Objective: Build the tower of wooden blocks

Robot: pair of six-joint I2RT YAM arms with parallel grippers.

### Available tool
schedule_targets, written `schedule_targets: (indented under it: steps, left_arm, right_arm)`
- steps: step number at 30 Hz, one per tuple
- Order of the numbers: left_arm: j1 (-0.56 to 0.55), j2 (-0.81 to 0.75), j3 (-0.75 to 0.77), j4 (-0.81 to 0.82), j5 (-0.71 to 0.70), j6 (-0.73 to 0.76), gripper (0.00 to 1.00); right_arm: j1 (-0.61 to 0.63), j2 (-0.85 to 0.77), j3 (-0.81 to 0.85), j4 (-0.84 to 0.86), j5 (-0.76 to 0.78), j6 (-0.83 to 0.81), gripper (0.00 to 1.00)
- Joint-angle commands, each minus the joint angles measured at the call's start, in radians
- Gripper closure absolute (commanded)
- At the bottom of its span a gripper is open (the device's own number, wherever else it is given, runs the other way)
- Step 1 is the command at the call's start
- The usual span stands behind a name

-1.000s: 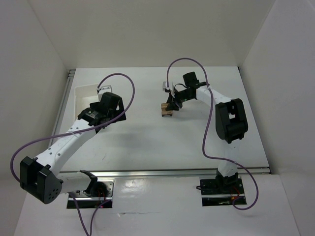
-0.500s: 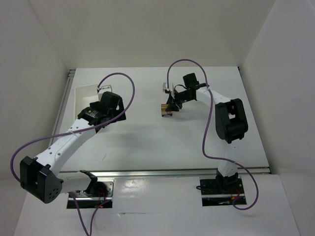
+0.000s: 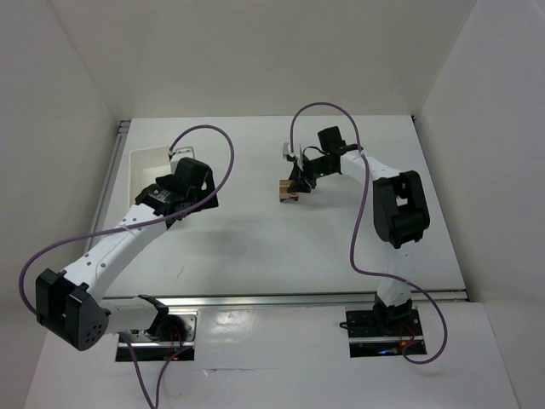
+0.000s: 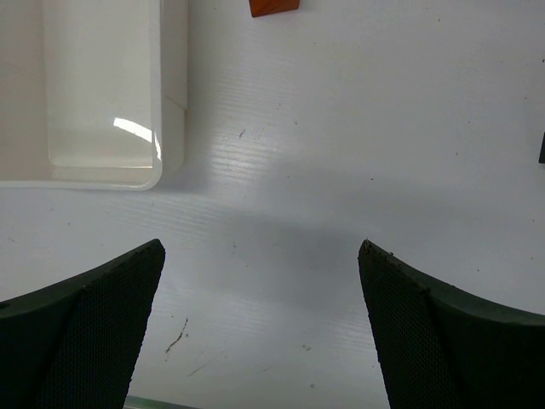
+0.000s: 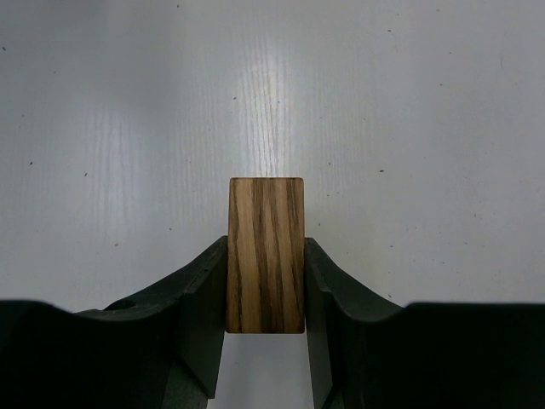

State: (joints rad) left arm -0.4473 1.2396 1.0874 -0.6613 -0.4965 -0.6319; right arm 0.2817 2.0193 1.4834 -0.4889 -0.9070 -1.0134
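right wrist view: the right hand [image 5: 266,285] is clamped on a striped brown rectangular wooden block [image 5: 266,230], one finger on each long side, over the white bench [image 5: 383,102]. whether the block touches the bench i cannot tell. in the left wrist view the left hand [image 4: 260,256] hangs wide, holding nothing. a white rectangular plastic tray [image 4: 162,94] lies ahead to its left, and an orange-red wooden piece [image 4: 274,7] sits at the top edge.

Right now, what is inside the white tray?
The white tray shows a bare floor with a glare spot, no blocks. Its far end runs off the left wrist view, and the left arm covers part of it from above.
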Motion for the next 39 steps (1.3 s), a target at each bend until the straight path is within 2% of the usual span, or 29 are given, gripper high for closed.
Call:
schedule_targets:
  steps: [1,7,11,18,20,39]
  left_arm:
    - [0.005,0.006,0.04,-0.003,-0.017,0.008,0.0]
    - [0.005,0.015,0.04,0.006,-0.008,0.017,0.0]
    - [0.005,0.015,0.04,0.006,-0.008,0.026,0.0]
    - [0.005,0.024,0.049,0.006,0.001,0.026,0.0]
    - [0.005,0.024,0.049,0.006,0.001,0.035,0.0]
    - [0.005,0.024,0.049,0.015,0.01,0.035,0.0]
  right_arm:
    - [-0.01,-0.039,-0.009,0.024,-0.02,0.001,0.57]
    - [-0.01,-0.048,-0.009,0.015,-0.02,0.001,0.45]
    - [-0.01,-0.048,-0.009,0.015,-0.02,0.001,0.42]
    - [-0.01,-0.048,-0.009,0.024,0.003,0.001,0.4]
    - [-0.01,-0.048,-0.009,0.024,0.034,0.001,0.37]
    - [-0.01,-0.076,-0.041,0.044,0.117,0.001,0.36]
